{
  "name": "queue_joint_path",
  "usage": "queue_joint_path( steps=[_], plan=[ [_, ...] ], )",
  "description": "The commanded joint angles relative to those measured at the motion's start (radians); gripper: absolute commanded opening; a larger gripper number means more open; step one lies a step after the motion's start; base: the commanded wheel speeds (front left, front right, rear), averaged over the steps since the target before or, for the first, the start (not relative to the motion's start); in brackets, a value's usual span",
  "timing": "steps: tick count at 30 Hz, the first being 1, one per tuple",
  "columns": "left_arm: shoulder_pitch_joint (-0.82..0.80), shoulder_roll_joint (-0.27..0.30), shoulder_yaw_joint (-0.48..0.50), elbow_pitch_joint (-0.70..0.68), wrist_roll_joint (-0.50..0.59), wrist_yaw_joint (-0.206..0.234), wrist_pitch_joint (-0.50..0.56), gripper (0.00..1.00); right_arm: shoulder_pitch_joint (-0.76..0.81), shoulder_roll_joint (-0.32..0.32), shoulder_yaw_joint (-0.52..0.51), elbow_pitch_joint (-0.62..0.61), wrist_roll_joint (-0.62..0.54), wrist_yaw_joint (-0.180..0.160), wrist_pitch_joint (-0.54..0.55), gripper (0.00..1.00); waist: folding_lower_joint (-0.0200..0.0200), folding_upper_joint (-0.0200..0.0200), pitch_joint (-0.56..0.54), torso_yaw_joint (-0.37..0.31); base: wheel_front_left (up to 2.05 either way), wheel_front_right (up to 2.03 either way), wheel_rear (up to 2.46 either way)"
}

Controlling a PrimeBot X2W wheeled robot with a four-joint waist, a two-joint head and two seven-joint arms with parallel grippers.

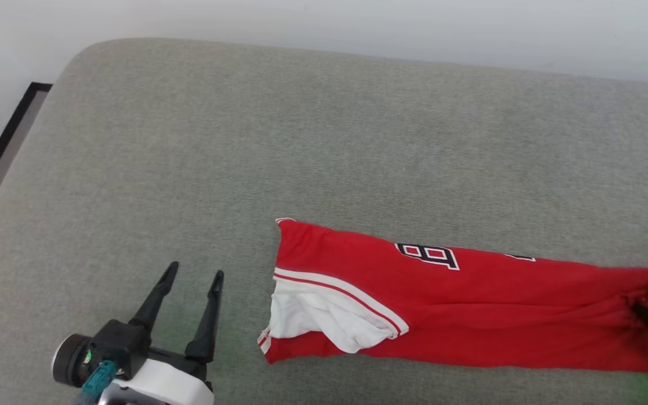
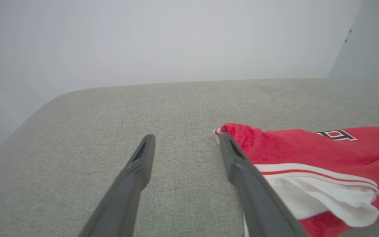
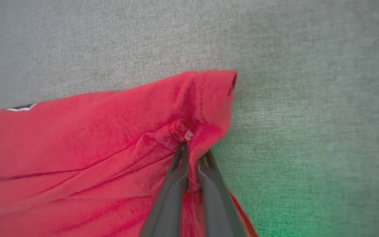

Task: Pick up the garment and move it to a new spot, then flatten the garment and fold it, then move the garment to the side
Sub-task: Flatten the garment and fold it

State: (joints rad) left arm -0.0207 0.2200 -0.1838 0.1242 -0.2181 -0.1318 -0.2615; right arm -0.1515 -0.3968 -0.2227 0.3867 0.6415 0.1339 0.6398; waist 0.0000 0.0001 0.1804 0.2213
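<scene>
Two grippers are seen over a grey cushion. The garment is laid on it, stretched from 9 o'clock to 3 o'clock, with the white sleeve at the 9 o'clock end. Its 3 o'clock end is pinched by the right gripper, pressed together on red cloth. The left gripper is held spread wide, just beside the garment's 9 o'clock end.

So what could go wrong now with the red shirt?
1. The right gripper pinches just a small bunch of the shirt at one end, so it might slip free when pulled.
2. The left gripper is open beside the other end, holding nothing; a one-sided pull could drag the shirt crooked.
3. The white sleeve lies crumpled, so flattening might leave creases.
</scene>
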Motion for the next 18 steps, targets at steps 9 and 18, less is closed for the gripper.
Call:
queue_joint_path(
  steps=[9, 18],
  plan=[
    [0.003, 0.018, 0.009, -0.029, -0.03, 0.003, -0.005, 1.0, -0.034, -0.062, -0.116, 0.019, 0.001, -0.006, -0.04, 0.0, 0.0, -0.0001, 0.004, -0.083, 0.0, 0.0, 0.0],
    [-0.004, 0.033, 0.019, -0.02, -0.031, 0.003, -0.005, 1.0, -0.059, -0.173, -0.273, 0.05, -0.055, -0.005, -0.061, 0.0, 0.0, -0.0001, 0.006, -0.138, 0.0, 0.0, 0.0]
  ],
)
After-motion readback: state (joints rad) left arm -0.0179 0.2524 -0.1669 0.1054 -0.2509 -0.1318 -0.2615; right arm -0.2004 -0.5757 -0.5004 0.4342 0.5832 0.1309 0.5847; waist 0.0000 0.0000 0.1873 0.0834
